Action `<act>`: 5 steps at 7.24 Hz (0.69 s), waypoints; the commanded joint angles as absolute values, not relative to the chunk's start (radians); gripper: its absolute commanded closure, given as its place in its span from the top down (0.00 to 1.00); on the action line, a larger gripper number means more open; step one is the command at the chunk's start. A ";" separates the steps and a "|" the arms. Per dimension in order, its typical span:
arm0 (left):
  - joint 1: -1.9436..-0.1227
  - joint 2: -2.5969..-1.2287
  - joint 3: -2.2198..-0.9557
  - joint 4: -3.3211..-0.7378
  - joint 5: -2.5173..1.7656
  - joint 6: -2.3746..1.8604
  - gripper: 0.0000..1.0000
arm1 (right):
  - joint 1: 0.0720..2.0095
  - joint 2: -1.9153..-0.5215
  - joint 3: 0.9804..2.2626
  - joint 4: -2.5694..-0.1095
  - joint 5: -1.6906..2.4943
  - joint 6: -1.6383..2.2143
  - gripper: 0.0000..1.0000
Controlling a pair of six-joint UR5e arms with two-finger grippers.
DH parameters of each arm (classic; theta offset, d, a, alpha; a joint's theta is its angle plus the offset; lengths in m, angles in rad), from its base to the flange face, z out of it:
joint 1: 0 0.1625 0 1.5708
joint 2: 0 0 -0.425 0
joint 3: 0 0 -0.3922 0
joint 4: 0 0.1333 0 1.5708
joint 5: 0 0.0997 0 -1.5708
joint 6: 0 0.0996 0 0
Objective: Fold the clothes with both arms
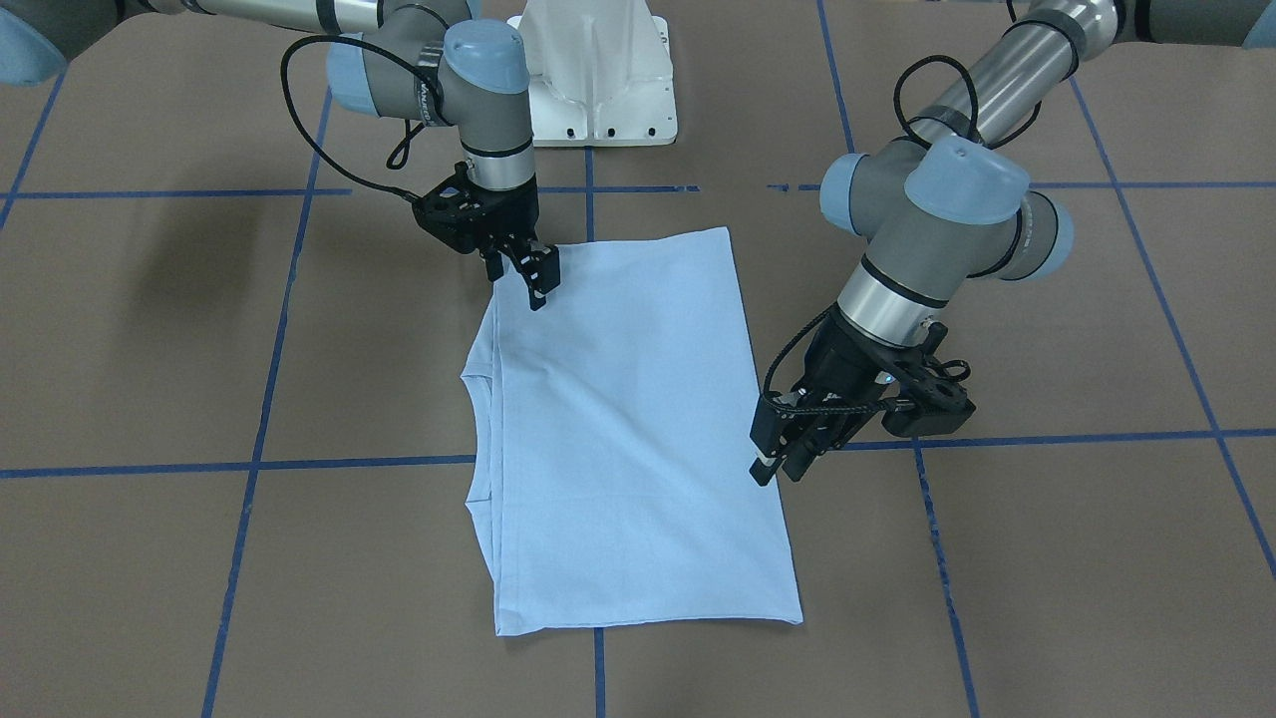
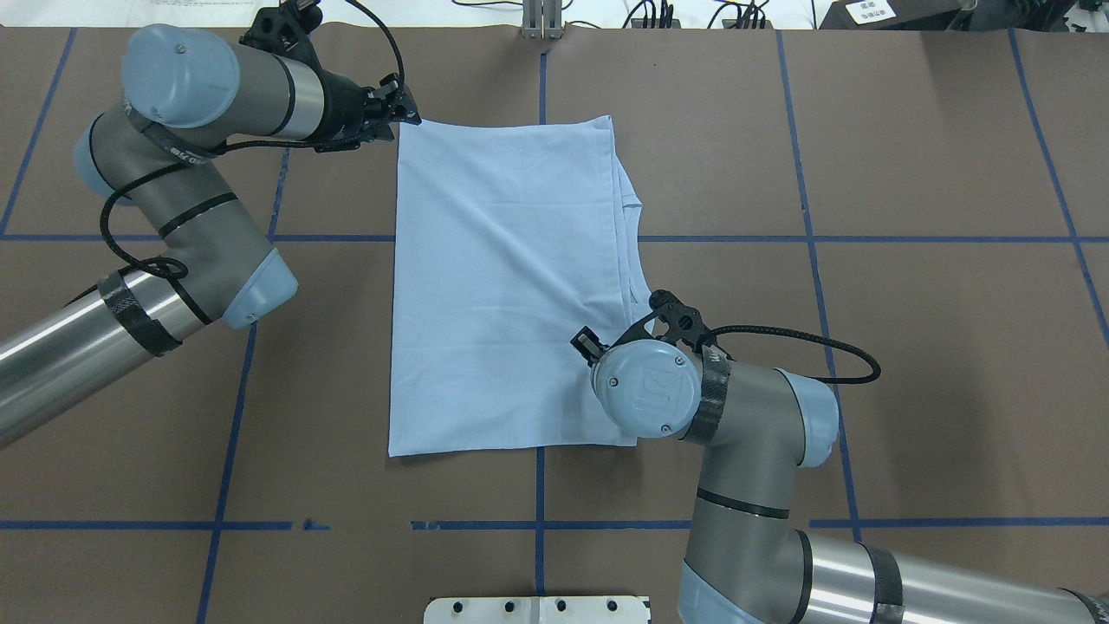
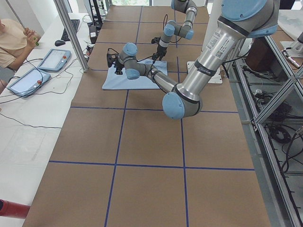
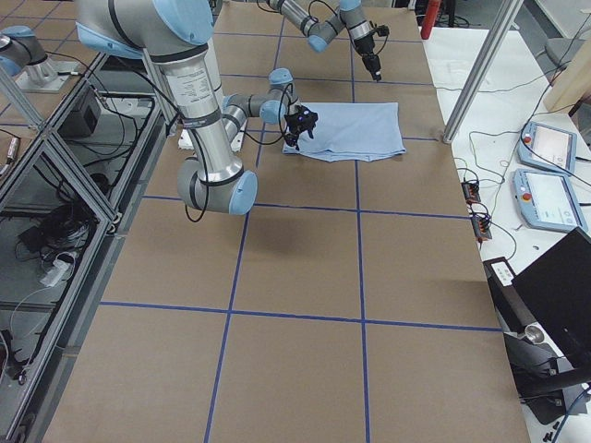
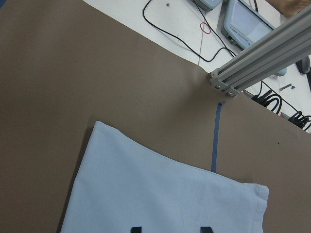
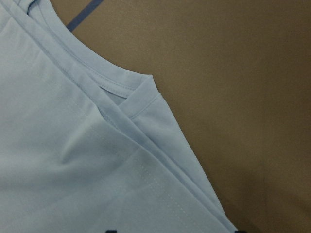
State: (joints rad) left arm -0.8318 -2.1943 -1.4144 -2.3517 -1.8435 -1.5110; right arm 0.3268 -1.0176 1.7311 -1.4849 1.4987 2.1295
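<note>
The light blue T-shirt (image 1: 628, 429) lies flat on the brown table, folded into a tall rectangle (image 2: 502, 286). Its round neck (image 2: 637, 217) and stacked layers show along the edge on my right. The palm print and the tag are hidden. My left gripper (image 1: 778, 471) hovers open and empty by the far left corner (image 2: 407, 113). The left wrist view shows its fingertips apart over the cloth (image 5: 160, 194). My right gripper (image 1: 518, 279) is open and empty above the near right part. The right wrist view shows the neck folds (image 6: 116, 90). In the overhead view its wrist hides it.
The white pedestal base (image 1: 598, 80) stands at the table's near edge. Blue tape lines (image 2: 234, 416) cross the brown table. An aluminium post (image 5: 262, 53) rises beyond the far edge. An operator (image 3: 12, 40) and tablets (image 3: 54, 59) are beside the table.
</note>
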 commanded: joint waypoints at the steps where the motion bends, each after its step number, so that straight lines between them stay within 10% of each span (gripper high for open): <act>1: -0.831 -2.191 -1.414 -2.353 -1.842 -1.511 0.50 | 0.316 -1.017 1.724 -1.485 1.499 2.143 0.85; 5: -0.831 -2.191 -1.414 -2.353 -1.841 -1.511 0.50 | 0.307 -1.017 1.710 -1.485 1.499 2.145 0.85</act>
